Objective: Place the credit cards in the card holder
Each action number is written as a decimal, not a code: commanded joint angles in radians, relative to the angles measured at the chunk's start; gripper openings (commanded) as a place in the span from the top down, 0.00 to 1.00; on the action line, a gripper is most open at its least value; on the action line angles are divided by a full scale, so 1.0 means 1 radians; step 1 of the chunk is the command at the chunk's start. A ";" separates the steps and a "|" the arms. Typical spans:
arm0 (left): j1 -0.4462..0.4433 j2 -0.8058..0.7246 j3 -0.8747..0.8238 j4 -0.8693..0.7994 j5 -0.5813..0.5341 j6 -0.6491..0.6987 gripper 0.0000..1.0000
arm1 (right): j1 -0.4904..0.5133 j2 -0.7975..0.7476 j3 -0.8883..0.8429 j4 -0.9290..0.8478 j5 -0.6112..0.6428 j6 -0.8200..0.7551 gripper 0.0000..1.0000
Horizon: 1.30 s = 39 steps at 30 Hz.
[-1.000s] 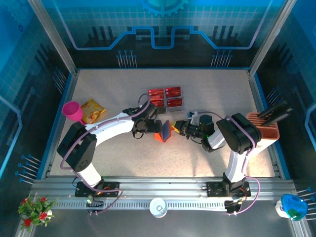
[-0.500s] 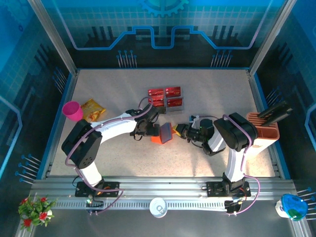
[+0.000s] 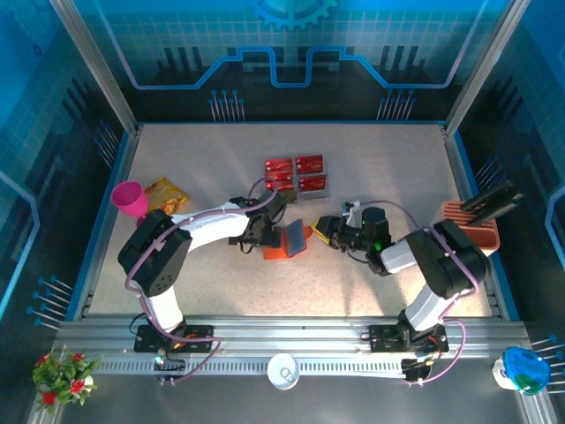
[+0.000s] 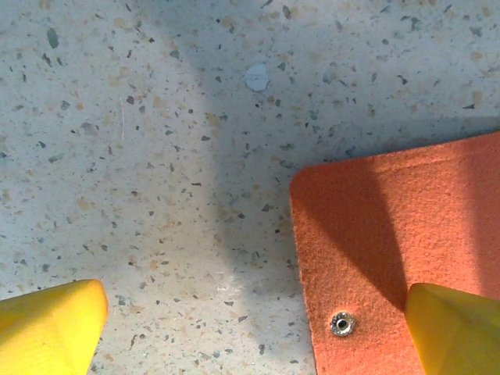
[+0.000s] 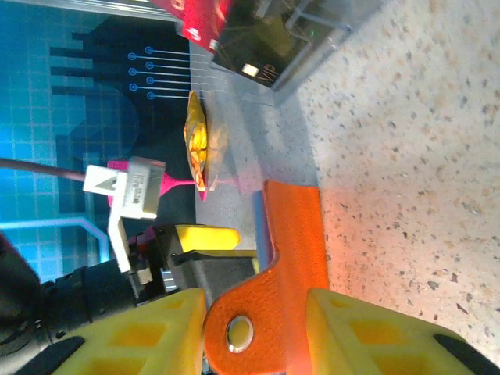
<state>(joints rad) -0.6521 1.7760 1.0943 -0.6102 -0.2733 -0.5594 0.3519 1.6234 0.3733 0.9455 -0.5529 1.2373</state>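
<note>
- The small orange-red felt folding card holder (image 3: 284, 246) lies on the speckled stone-look table (image 3: 388, 168), with its grey inner flap raised.
- The left gripper (image 4: 251, 312) is released. Its yellow fingers are spread wide at the holder's left edge, one over the felt beside a small metal snap (image 4: 341, 323).
- The right gripper (image 5: 254, 312), on the holder's right, is letting go of its orange snap tab.
- The glossy red rectangular credit cards (image 3: 296, 174) sit grouped beyond the holder, apart from it.

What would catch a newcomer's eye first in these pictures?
The orange wallet stands out in the middle of the table, its grey inside showing. The left gripper is open over its edge, and the right gripper is letting go of its snap tab. Farther back, red cards lie in a group.
</note>
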 commanded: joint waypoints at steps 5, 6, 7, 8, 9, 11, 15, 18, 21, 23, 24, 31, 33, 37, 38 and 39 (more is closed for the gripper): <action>-0.006 -0.005 0.041 -0.046 -0.036 0.044 0.01 | -0.046 -0.258 0.095 -0.636 0.062 -0.283 0.59; -0.006 -0.007 0.041 -0.046 -0.037 0.046 0.01 | -0.043 -0.286 0.115 -0.702 0.067 -0.312 0.59; -0.006 -0.010 0.042 -0.045 -0.037 0.047 0.01 | -0.041 -0.305 0.135 -0.753 0.072 -0.339 0.60; -0.006 -0.013 0.042 -0.046 -0.037 0.049 0.01 | -0.030 -0.321 0.162 -0.812 0.077 -0.370 0.62; -0.006 -0.015 0.044 -0.043 -0.036 0.052 0.01 | -0.021 -0.324 0.193 -0.863 0.073 -0.402 0.65; -0.006 -0.018 0.047 -0.040 -0.035 0.056 0.01 | 0.002 -0.312 0.250 -0.926 0.059 -0.453 0.71; -0.006 -0.016 0.058 -0.032 -0.033 0.062 0.01 | 0.073 -0.227 0.361 -0.985 0.035 -0.521 0.81; -0.006 -0.017 0.069 -0.026 -0.030 0.062 0.01 | 0.128 -0.139 0.446 -1.005 0.031 -0.554 0.87; -0.006 -0.018 0.078 -0.020 -0.029 0.061 0.01 | 0.159 -0.043 0.501 -1.000 0.014 -0.561 0.89; -0.006 -0.015 0.081 -0.015 -0.026 0.058 0.01 | 0.166 0.014 0.549 -0.990 0.012 -0.563 0.92; -0.005 -0.013 0.082 -0.013 -0.023 0.055 0.01 | 0.168 0.038 0.558 -0.987 0.013 -0.567 0.92; -0.006 0.003 0.062 0.010 -0.014 0.043 0.01 | 0.149 0.128 0.525 -1.000 0.063 -0.629 0.99; -0.006 0.012 0.051 0.012 -0.018 0.034 0.01 | 0.132 0.133 0.486 -0.986 0.065 -0.633 1.00; -0.006 0.026 0.027 -0.002 -0.023 0.000 0.01 | 0.111 0.133 0.429 -0.968 0.057 -0.641 1.00; -0.006 0.026 0.016 -0.002 -0.022 -0.008 0.01 | 0.111 0.132 0.423 -0.970 0.056 -0.649 1.00; -0.006 0.028 0.008 -0.003 -0.018 -0.019 0.01 | 0.109 0.131 0.419 -0.971 0.054 -0.653 1.00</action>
<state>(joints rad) -0.6518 1.7817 1.1389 -0.5941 -0.2913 -0.5388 0.4698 1.7454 0.8101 -0.0238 -0.4992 0.6197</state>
